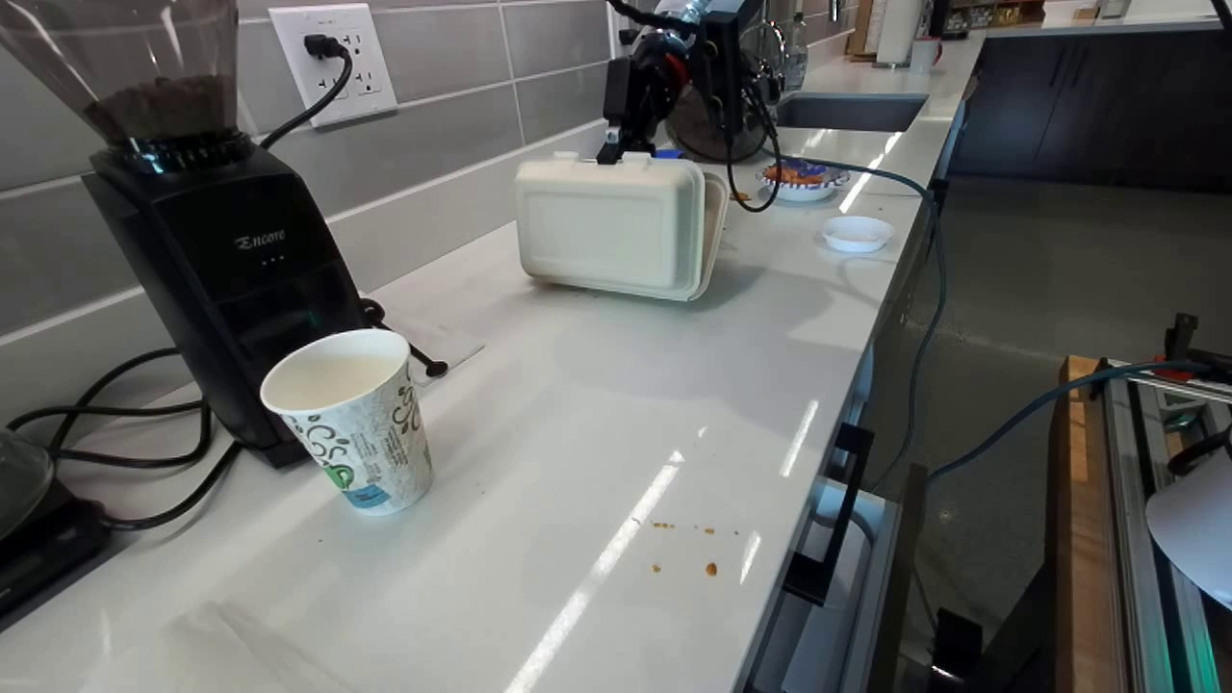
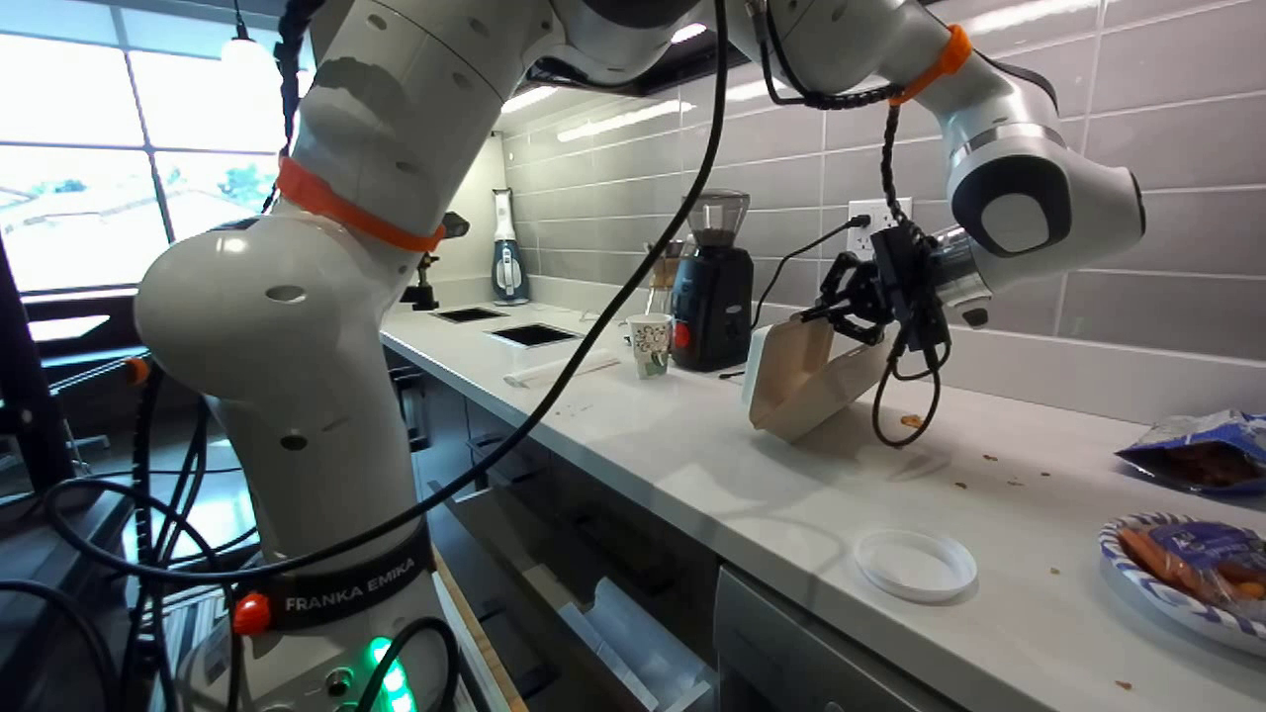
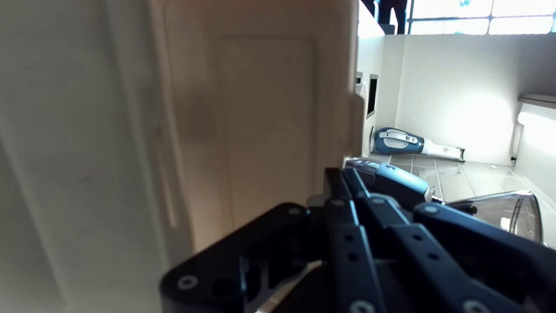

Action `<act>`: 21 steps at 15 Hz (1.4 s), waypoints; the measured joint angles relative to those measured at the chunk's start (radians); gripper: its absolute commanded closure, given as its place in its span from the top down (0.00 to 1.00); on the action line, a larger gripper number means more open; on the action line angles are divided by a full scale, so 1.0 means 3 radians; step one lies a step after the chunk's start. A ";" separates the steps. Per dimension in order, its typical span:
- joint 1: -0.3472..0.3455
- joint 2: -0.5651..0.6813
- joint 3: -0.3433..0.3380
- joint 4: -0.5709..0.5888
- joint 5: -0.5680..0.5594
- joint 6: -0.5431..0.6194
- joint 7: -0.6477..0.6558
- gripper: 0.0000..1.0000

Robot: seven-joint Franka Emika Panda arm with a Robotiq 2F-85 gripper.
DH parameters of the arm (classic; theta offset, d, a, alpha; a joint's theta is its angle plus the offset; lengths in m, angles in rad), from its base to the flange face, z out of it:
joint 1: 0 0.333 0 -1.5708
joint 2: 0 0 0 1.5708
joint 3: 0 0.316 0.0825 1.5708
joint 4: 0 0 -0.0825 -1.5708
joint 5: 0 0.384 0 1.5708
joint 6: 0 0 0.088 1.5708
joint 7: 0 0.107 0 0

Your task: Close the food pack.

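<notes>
The food pack (image 1: 606, 231), an off-white clamshell box, stands on the counter with its two halves partly folded toward each other. In an exterior view the food pack (image 2: 789, 368) forms a V that gapes upward, its beige inside showing. My gripper (image 2: 817, 314) is at the top rim of the half nearer the paper cup, its fingers together on that thin edge. In the wrist view the gripper (image 3: 342, 170) has its tips nearly touching, with the rim running down to them. The half's beige inner face fills the picture beside the fingers. Which part of the box rests on the counter is partly hidden.
A paper cup (image 1: 351, 433) and a black coffee grinder (image 1: 231, 279) stand farther along the counter by the tiled wall. A white round lid (image 2: 915, 566), a patterned plate (image 2: 1137, 583) and a blue bag (image 2: 1202, 455) lie across from them. A drawer (image 2: 643, 643) hangs open below.
</notes>
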 measured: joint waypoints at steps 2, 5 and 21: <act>0.0000 0.0000 -0.0026 0.0022 -0.0012 0.0063 0.0043 0.01; 0.0006 -0.0003 -0.0043 0.0066 -0.0085 0.0213 0.0099 0.01; 0.0240 -0.0304 -0.0021 0.0063 -0.1285 0.1261 0.0787 0.01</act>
